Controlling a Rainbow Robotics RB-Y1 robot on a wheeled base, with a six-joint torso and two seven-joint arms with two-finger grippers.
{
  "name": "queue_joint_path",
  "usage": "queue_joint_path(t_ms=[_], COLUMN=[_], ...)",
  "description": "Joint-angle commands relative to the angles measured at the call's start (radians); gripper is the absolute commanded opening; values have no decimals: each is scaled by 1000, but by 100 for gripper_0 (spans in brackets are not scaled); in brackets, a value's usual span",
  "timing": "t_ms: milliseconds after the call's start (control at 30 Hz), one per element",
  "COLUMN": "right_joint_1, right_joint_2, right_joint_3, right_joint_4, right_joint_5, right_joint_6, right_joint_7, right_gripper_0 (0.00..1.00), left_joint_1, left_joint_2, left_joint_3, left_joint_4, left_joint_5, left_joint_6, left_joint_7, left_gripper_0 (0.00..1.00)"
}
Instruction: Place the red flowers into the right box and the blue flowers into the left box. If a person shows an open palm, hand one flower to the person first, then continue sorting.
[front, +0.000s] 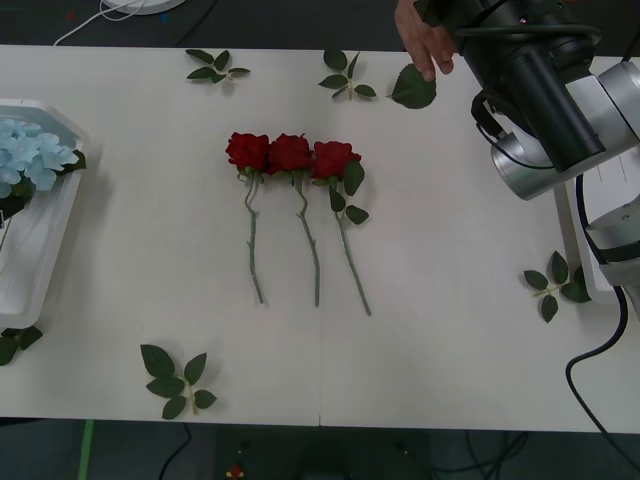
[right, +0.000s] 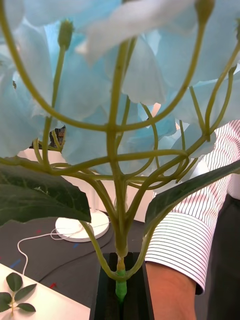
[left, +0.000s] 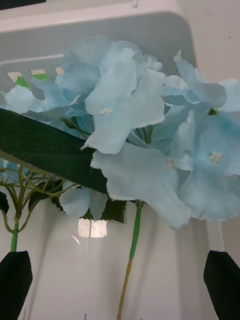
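Deep-red heads are glowing on the three red flowers (front: 290, 153), their stems running grey-green with dark green leaves. Pale-blue petals are filling the blue flowers (left: 145, 130) in the white left box (front: 40, 250), big leaves showing dark green. The person's sleeve (right: 200, 225) is showing white with fine dark stripes. Black fingers (left: 15, 280) are framing the tray.

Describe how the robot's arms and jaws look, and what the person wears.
The right arm has silver-grey links, a black cylindrical end section and black cables. The right gripper has flat black jaws, as does the left gripper. The person's sleeve is white with fine dark stripes and a buttoned-looking cuff.
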Motion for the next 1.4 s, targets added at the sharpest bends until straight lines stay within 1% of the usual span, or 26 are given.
queue_joint_path(t_ms=[33, 233, 300, 333, 367, 533, 733, 833, 1000, 1100, 1200, 1233, 1267, 1367, 1400], right_joint_1=[-40, -40, -40, -40, -40, -35, -11, 12, 84, 132, 184, 192, 208, 225, 228], right_joint_2=[22, 22, 22, 22, 22, 22, -22, -56, -123, -156, -188, -193, -200, -212, -214], right_joint_3=[6, 7, 12, 12, 12, 13, 29, 33, 35, 33, 24, 22, 19, 19, 21], right_joint_4=[-14, -14, -14, -14, -14, -14, -19, -27, -68, -129, -234, -252, -297, -358, -378], right_joint_5=[10, 7, 2, -3, -6, -19, -121, -177, -286, -343, -404, -412, -432, -483, -516], right_joint_6=[-13, -16, -16, -16, -16, -14, -16, -14, -2, 89, 282, 316, 408, 572, 638], right_joint_7=[39, 36, 27, 23, 22, 17, 17, 22, 25, 27, 31, 31, 36, 46, 53], right_gripper_0=[0, 0, 41, 79, 100, 100, 100, 100, 100, 100, 100, 100, 100, 100, 100], left_joint_1=[20, 20, 20, 20, 20, 20, 20, 20, 20, 20, 17, 8, -1, -39, -59], left_joint_2=[2, 2, 2, 2, 2, 2, 2, 2, 2, 2, -5, 2, 6, 25, 34], left_joint_3=[16, 16, 16, 16, 16, 16, 16, 16, 16, 16, 15, 13, 15, 35, 44], left_joint_4=[-28, -28, -28, -28, -28, -28, -28, -28, -28, -28, -17, -22, -25, -28, -28], left_joint_5=[8, 8, 8, 8, 8, 8, 8, 8, 8, 8, 11, 15, 28, 48, 51], left_joint_6=[-13, -13, -13, -13, -13, -13, -13, -13, -13, -13, -13, -12, 14, 114, 168], left_joint_7=[-65, -65, -65, -65, -65, -65, -65, -65, -65, -65, -66, -68, -70, -68, -68], left_gripper_0=[100, 100, 100, 99, 99, 100, 100, 99, 100, 99, 100, 100, 100, 100, 100])
